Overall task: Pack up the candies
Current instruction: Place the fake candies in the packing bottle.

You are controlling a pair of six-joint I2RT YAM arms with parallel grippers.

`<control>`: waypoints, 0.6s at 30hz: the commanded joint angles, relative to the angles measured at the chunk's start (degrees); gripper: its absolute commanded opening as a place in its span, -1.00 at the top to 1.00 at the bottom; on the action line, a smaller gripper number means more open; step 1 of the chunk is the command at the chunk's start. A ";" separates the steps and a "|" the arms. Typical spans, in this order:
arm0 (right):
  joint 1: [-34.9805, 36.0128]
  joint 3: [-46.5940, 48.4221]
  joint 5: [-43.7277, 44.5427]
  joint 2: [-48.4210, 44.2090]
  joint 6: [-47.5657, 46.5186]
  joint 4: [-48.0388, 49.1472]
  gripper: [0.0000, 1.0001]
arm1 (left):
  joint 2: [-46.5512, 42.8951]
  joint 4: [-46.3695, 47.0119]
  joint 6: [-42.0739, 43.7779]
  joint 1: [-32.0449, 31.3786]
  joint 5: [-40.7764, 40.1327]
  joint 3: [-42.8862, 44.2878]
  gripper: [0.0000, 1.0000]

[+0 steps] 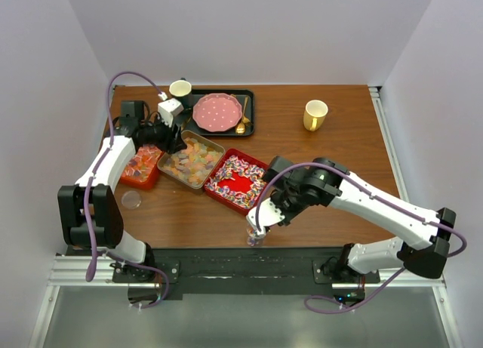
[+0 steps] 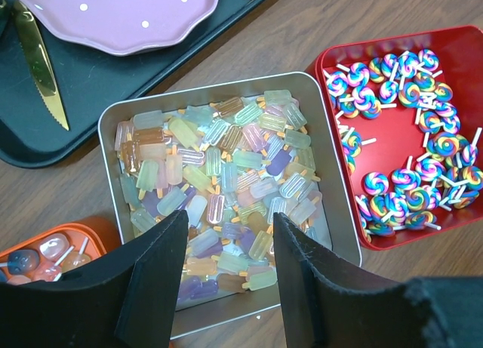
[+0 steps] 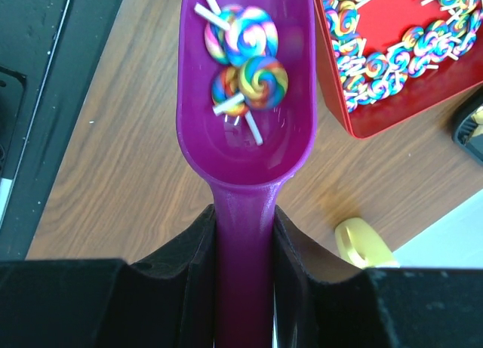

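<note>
Mid-transfer: the right gripper (image 3: 244,216) clamps the purple scoop (image 3: 249,163) holding swirl lollipops (image 3: 262,80), which likely need tipping out next; the left gripper (image 2: 229,226) hangs spread.

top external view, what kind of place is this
Likely a robot lab test cell, not a kitchen: blank white walls box in a wooden table, with left arm and right arm mounted at its near edge.
</note>
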 commanded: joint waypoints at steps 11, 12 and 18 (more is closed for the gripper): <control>6.94 3.54 11.05 1.24 6.83 -13.56 1.00 | -2.18 3.18 -2.34 0.70 2.85 0.08 -0.07; 7.12 3.72 11.23 0.98 6.92 -13.65 1.00 | -2.27 3.36 -2.25 0.70 2.94 0.08 -0.07; 7.12 4.42 13.52 -1.31 5.69 -13.82 1.00 | -2.62 3.27 -2.43 0.61 4.95 -0.10 -0.07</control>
